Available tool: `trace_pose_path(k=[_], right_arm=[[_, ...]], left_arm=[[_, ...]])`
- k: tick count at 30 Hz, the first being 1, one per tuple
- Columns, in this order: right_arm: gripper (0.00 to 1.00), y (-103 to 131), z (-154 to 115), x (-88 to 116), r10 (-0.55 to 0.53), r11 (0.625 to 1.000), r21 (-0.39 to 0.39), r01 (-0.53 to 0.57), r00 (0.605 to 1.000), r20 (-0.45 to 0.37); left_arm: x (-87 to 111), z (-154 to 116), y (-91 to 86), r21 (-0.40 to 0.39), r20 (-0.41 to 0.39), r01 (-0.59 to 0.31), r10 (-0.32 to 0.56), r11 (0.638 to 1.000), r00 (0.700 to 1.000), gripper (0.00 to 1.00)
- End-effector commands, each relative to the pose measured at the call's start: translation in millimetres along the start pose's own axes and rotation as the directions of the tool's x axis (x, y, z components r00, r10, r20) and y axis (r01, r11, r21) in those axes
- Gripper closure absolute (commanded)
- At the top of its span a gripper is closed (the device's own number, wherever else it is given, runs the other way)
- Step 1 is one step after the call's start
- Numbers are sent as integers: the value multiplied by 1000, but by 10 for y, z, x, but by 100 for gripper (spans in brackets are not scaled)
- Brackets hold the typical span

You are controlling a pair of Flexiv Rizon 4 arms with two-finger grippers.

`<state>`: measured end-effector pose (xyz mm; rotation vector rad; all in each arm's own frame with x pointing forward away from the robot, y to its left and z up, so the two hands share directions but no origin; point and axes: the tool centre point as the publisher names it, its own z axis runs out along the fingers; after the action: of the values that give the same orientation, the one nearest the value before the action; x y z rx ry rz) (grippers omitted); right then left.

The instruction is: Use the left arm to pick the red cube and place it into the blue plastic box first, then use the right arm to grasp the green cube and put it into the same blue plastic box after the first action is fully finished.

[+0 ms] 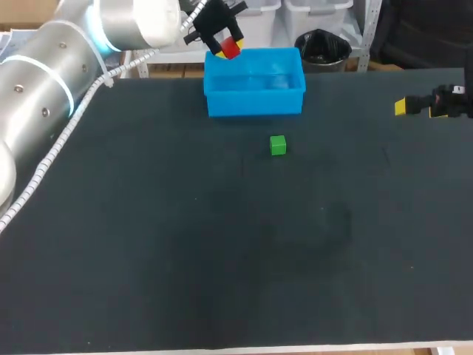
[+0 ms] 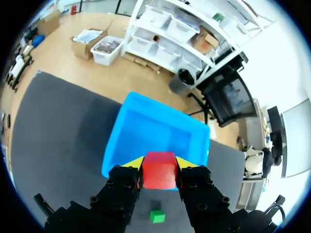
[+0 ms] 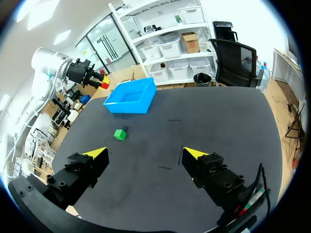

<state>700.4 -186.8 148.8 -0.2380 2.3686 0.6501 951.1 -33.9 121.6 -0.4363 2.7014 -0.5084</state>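
The left arm [image 1: 44,96] loomed over the black table [image 1: 222,259], its left gripper [image 2: 159,164] letting go of the red cube [image 2: 159,171] above the blue plastic box's [image 1: 255,103] edge. The right gripper [image 3: 146,153] gaped wide. The green cube [image 1: 278,145] sat near the box.

This looks like a robotics lab, with a test bench set up for trials. Two robot arms work at one table [image 1: 148,259] with a plain black top. The left arm [image 1: 44,89] is silver with light-blue rings at its joints and has a white coiled cable [image 1: 52,159] running along it. It comes in over the far left corner, and the right arm [image 1: 451,100] comes in at the right edge. The things on the table are simple trial pieces: a blue box [image 1: 255,100] at the far edge and a green cube [image 1: 278,145] near it. The left arm is letting go of a red cube [image 1: 230,49].
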Motion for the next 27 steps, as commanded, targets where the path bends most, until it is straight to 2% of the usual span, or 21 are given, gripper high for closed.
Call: trace_pose_path(k=[1,4,8,11,14,27], right_arm=[[0,4,-2,-2,0,1000,2,0,1000,-1],[0,4,-2,-2,0,1000,2,0,1000,-1],[0,4,-2,-2,0,1000,2,0,1000,-1],[0,4,-2,-2,0,1000,2,0,1000,-1],[0,4,-2,-2,0,1000,2,0,1000,-1],[0,4,-2,-2,0,1000,2,0,1000,-1]], left_arm=[[-366,77,-97,-26,-278,0,-7,1000,961,0],[-369,-89,-122,2,-250,-13,13,1000,968,0],[-311,-527,-171,85,-178,-64,78,994,981,0],[-190,-867,-172,136,-113,-138,153,981,982,0],[34,-1216,-117,175,-28,-220,228,960,973,0],[34,-1216,-117,175,-28,-220,228,960,973,0]])
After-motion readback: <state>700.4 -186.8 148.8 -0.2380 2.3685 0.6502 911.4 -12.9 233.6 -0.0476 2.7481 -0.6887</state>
